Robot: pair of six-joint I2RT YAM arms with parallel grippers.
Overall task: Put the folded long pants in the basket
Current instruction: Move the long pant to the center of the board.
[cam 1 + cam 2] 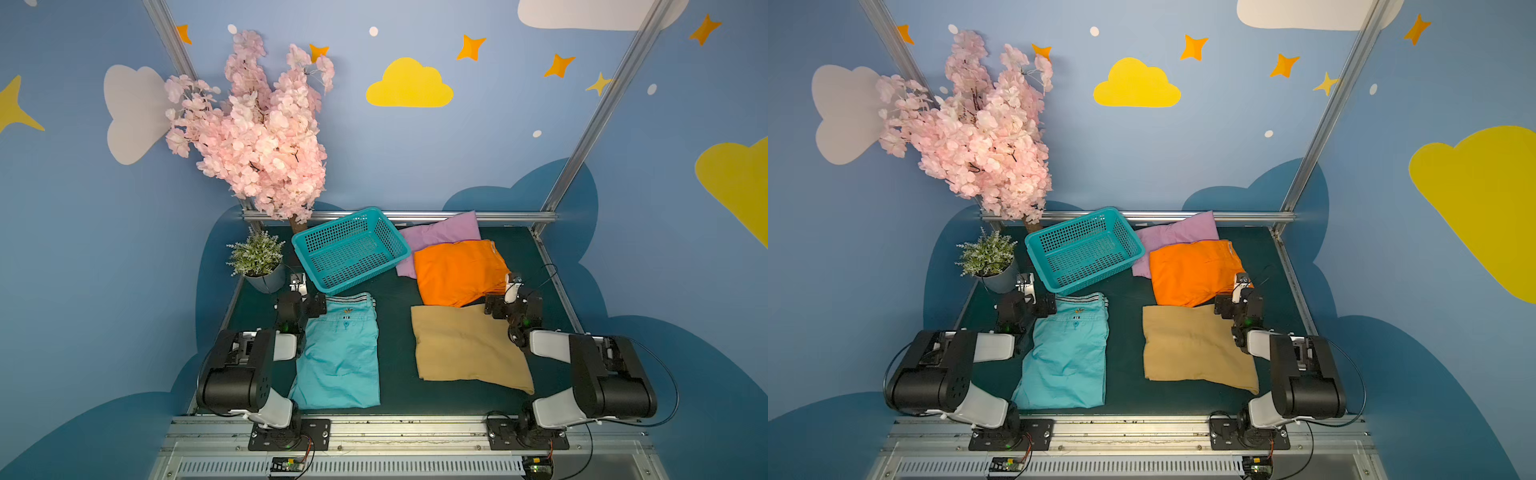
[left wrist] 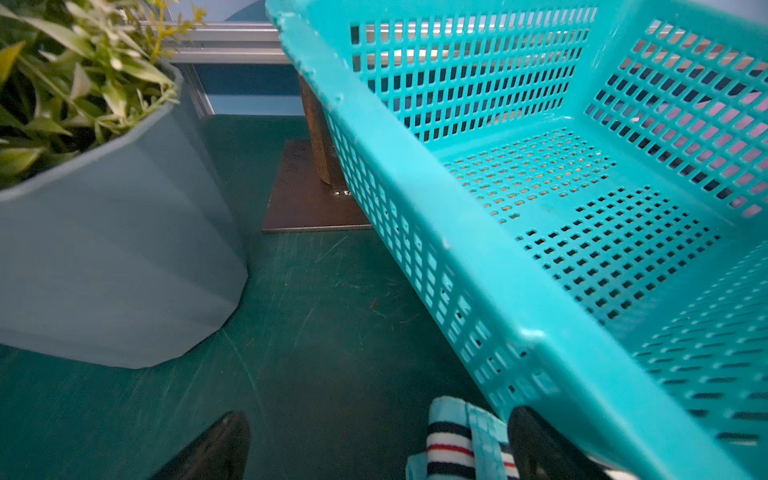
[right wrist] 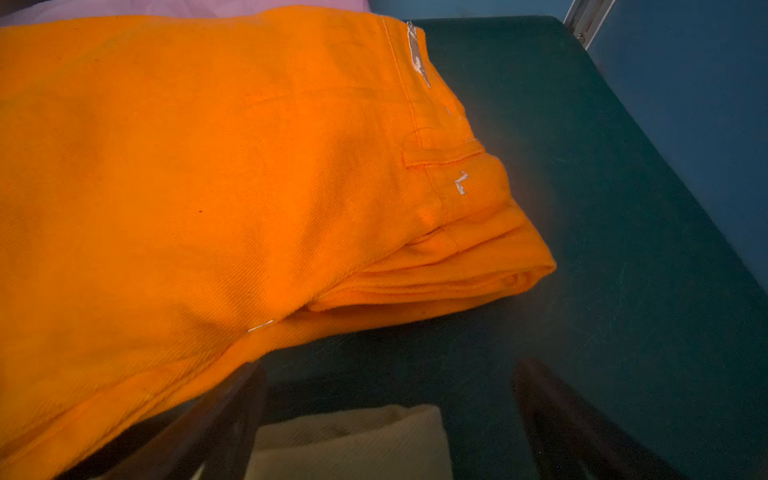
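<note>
The four folded long pants all lay on the green worktop [image 1: 395,299], outside the teal basket [image 1: 338,231]. The turquoise pants [image 1: 340,357] lay at 8 o'clock from the worktop's middle, their striped waistband [image 1: 351,298] toward 12. The tan pants [image 1: 465,349] were at 4 o'clock and the orange pants [image 1: 455,272] at 2 o'clock. The lilac pants [image 1: 440,232] were at 1 o'clock by the back rail, partly under the orange pair. The orange pair's near edge met the tan pair's far edge; whether they overlapped could not be told. The basket sat at 11 o'clock, turned askew, its near corner just beside the waistband and its 3 o'clock side just beside the lilac pair. The left end effector [image 2: 378,415] was released, jaws spread wide with nothing between them, low over the worktop at the waistband's 9 o'clock corner. In the left wrist view one dark finger [image 2: 536,440] stood in front of the basket's wall, beside the stripes. The right end effector [image 3: 388,370] was likewise released and held nothing, near the orange pair's 4 o'clock corner and above the tan pair's far corner. One of its fingers [image 3: 232,407] was close against the orange hem, contact not discernible. A potted plant [image 1: 257,257] stood at 10 o'clock near the left end effector. Behind it rose a pink blossom tree [image 1: 257,137], its brown base plate [image 2: 303,199] beside the basket.
</note>
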